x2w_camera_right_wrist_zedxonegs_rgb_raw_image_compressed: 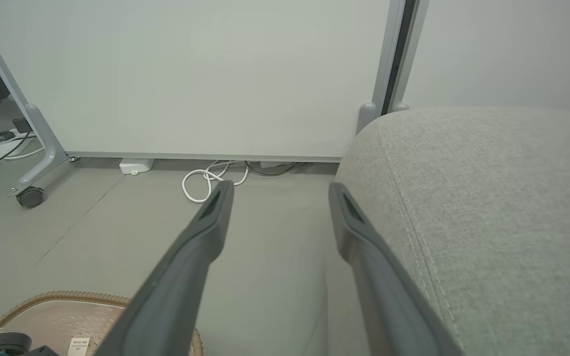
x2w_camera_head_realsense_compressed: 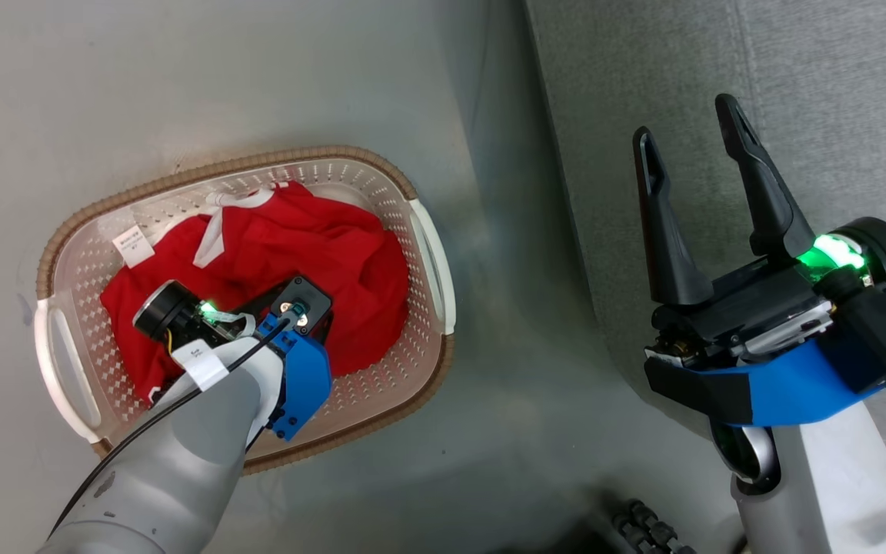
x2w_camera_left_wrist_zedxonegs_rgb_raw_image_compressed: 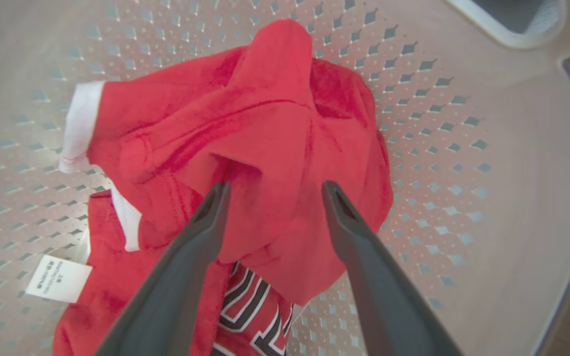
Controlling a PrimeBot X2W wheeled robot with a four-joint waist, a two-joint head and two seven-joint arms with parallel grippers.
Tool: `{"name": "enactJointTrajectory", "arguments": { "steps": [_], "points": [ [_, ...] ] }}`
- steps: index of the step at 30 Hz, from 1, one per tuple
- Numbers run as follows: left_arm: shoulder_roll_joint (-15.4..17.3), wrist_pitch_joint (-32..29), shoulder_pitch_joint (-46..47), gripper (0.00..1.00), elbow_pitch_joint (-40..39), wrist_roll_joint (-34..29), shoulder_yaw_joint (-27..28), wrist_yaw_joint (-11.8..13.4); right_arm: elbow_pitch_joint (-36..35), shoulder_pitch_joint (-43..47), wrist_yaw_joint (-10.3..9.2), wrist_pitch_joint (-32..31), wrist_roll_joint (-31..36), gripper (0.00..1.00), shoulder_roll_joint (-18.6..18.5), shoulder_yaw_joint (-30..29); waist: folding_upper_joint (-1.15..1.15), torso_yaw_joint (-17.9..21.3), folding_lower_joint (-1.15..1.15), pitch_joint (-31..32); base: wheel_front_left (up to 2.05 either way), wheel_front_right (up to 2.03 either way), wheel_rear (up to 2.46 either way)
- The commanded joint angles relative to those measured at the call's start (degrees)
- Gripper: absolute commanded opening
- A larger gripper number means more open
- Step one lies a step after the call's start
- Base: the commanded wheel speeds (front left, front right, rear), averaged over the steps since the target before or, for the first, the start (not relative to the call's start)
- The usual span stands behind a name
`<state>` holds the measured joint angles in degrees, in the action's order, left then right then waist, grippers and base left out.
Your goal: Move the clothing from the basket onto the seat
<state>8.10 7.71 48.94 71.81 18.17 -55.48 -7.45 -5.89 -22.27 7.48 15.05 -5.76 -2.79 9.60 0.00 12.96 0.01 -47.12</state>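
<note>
Red soft fabric rises in a fold between the two long dark fingers of the left gripper (x2w_camera_left_wrist_zedxonegs_rgb_raw_image_compressed: 275,188), which points down into the basket (x2w_camera_head_realsense_compressed: 258,163). Those fingers stand apart, one on each side of the fold and not closed on it. I cannot tell whether their tips press the cloth. In the head view the pale left forearm (x2w_camera_head_realsense_compressed: 181,462) and its blue wrist housing cover the near part of the basket's inside.

All of the clothing (x2w_camera_head_realsense_compressed: 343,254) lies crumpled inside the basket and covers most of its bottom. White trim shows toward the basket's far wall, and a small white tag (x2w_camera_head_realsense_compressed: 133,246) lies at its far left corner. In the left wrist view, white-edged lettering (x2w_camera_left_wrist_zedxonegs_rgb_raw_image_compressed: 250,306) shows under the fold, close to the finger bases. The basket has cream perforated walls and a brown woven-look rim, and it stands on the grey floor (x2w_camera_head_realsense_compressed: 181,77).

To the right of the basket, across a strip of floor, the right gripper (x2w_camera_head_realsense_compressed: 684,119) hangs with its fingers spread wide and nothing between them. It is over the near edge of the seat (x2w_camera_head_realsense_compressed: 835,77), a light grey upholstered cushion with a stitched seam that sits to the basket's right.

Beyond the basket stands a pale wall panel (x2w_camera_right_wrist_zedxonegs_rgb_raw_image_compressed: 191,74) on a grey frame with a caster (x2w_camera_right_wrist_zedxonegs_rgb_raw_image_compressed: 30,197). A coil of white cable (x2w_camera_right_wrist_zedxonegs_rgb_raw_image_compressed: 206,180) lies on the floor at its foot.
</note>
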Motion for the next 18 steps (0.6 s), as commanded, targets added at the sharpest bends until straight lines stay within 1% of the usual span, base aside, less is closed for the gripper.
{"name": "enactJointTrajectory", "arguments": {
  "steps": [1, 9, 18],
  "points": [
    [0.0, -0.8, 1.2, 1.00, 0.1, 1.1, -0.7, 0.0, -0.6, -1.2, 0.03, 0.2, 0.2, 1.00, -0.2, -0.1, 0.00, -0.5, -0.01, -1.0, 0.00, 0.00, 0.00],
    [0.8, -2.5, 3.7, 1.00, 0.1, 4.0, -5.6, 0.0, -2.9, -1.3, 0.03, 0.2, 0.9, 1.00, -0.2, -0.2, 0.00, -0.4, -0.01, -4.2, 0.00, 0.00, 0.00],
    [1.4, -3.3, 6.2, 1.00, -0.4, 7.5, -9.9, 0.0, -5.8, -0.5, 0.03, 0.2, 1.8, 1.00, -0.2, 0.1, 0.00, -1.0, -0.01, -7.8, 0.00, 0.00, 0.00]
  ]
}}
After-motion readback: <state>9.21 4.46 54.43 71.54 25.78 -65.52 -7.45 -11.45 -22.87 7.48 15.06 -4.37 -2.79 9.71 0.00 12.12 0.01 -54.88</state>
